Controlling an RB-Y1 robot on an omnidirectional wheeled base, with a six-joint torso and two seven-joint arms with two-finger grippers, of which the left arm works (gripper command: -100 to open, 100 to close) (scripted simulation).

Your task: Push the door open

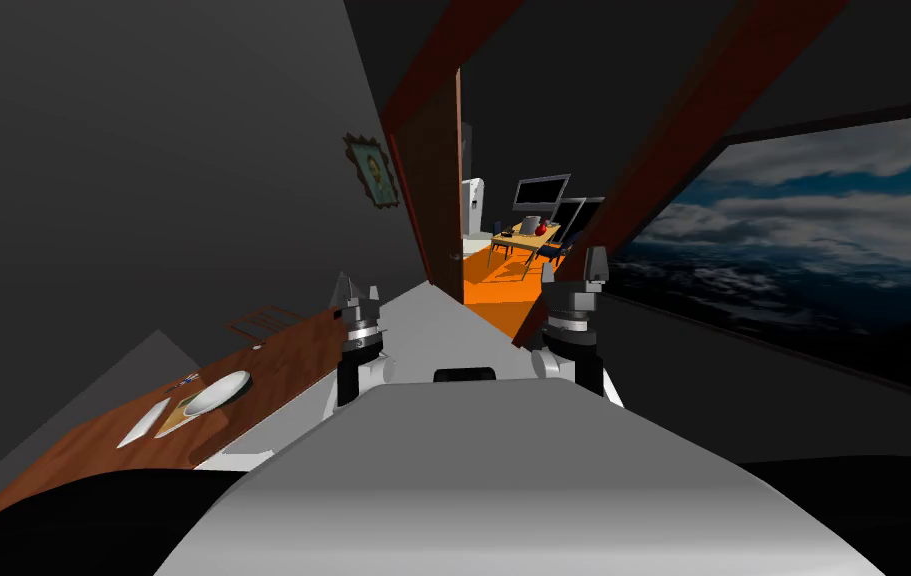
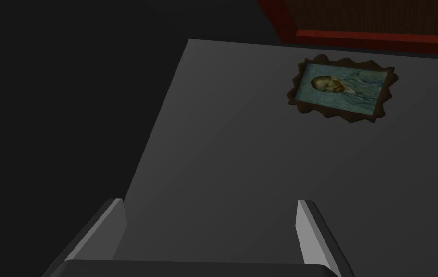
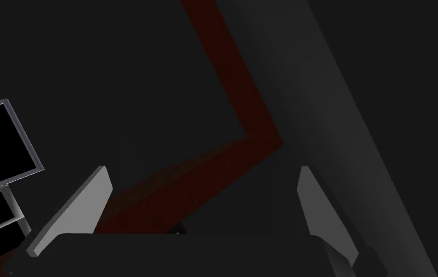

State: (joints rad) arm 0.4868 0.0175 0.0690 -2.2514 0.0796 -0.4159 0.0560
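Note:
A dark brown door stands swung open in a red-brown frame, straight ahead of me. Its small handle sits near the free edge. Through the gap I see a lit room with an orange floor. My left gripper is raised short of the door, open, with nothing between its fingers. My right gripper is raised at the right side of the doorway, also open and empty. Beyond its fingers runs a corner of the red-brown frame.
A long wooden table with a white plate runs along the wall on my left. A framed portrait hangs beside the door. On my right a large pane shows cloudy sky. Beyond the doorway stands a table with chairs.

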